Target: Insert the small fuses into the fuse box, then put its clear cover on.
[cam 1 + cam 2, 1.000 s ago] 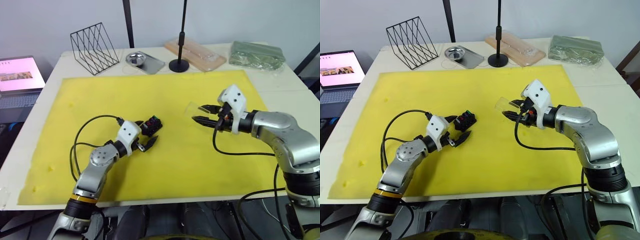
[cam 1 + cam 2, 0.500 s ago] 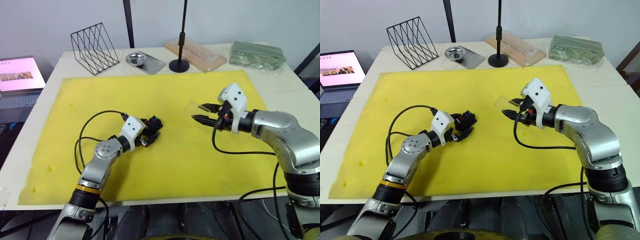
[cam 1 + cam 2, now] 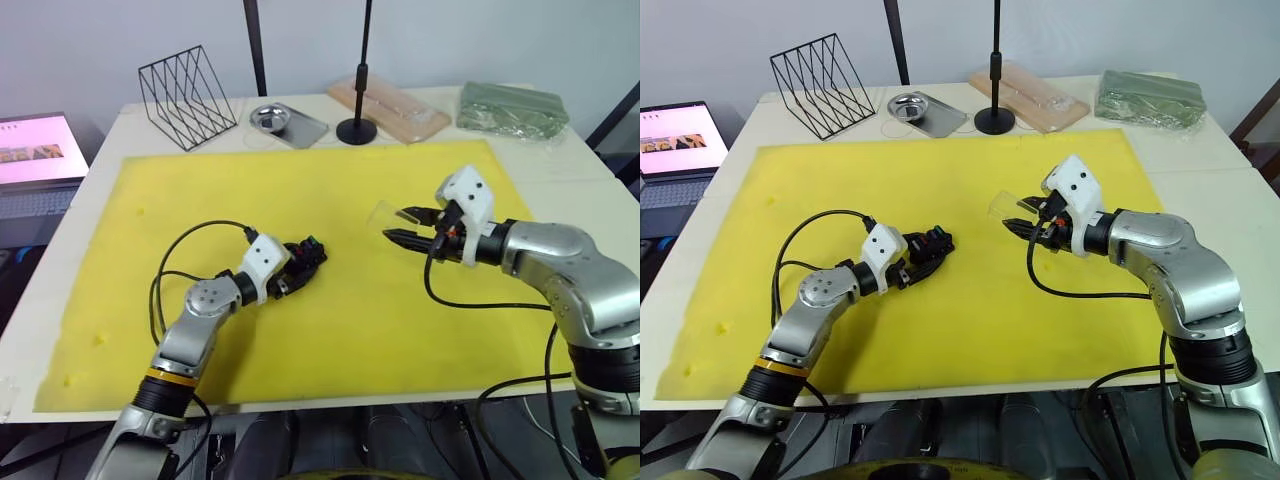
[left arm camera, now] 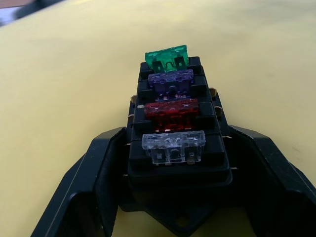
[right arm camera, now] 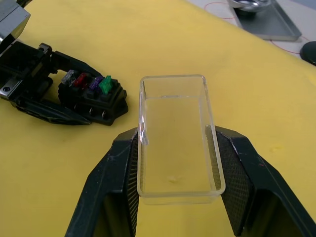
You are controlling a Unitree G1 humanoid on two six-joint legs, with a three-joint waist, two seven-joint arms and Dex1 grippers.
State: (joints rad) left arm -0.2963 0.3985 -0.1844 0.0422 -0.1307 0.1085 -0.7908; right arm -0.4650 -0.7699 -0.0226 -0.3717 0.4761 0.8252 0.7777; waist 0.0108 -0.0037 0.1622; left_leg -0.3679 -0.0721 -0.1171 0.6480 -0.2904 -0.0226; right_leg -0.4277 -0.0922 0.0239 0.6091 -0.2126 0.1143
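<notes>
The fuse box lies on the yellow mat, left of centre, with four fuses seated in a row on top: green fuse, purple fuse, red fuse and clear grey fuse. The box appears to be a small, rigid, light plastic block that would slide easily on the mat, so it is best held by its two long sides, below the fuse tops. The left gripper is closed on the near end of the fuse box, one black finger against each long side, bracing it on the mat. The clear cover is thin, hard and smooth, probably light, slippery and liable to crack if squeezed; grip it across its long walls with moderate force. The right gripper is clamped on the clear cover in this manner, fingers moderately apart, holding it above the mat, well to the right of the fuse box. The cover is not yet fitted.
</notes>
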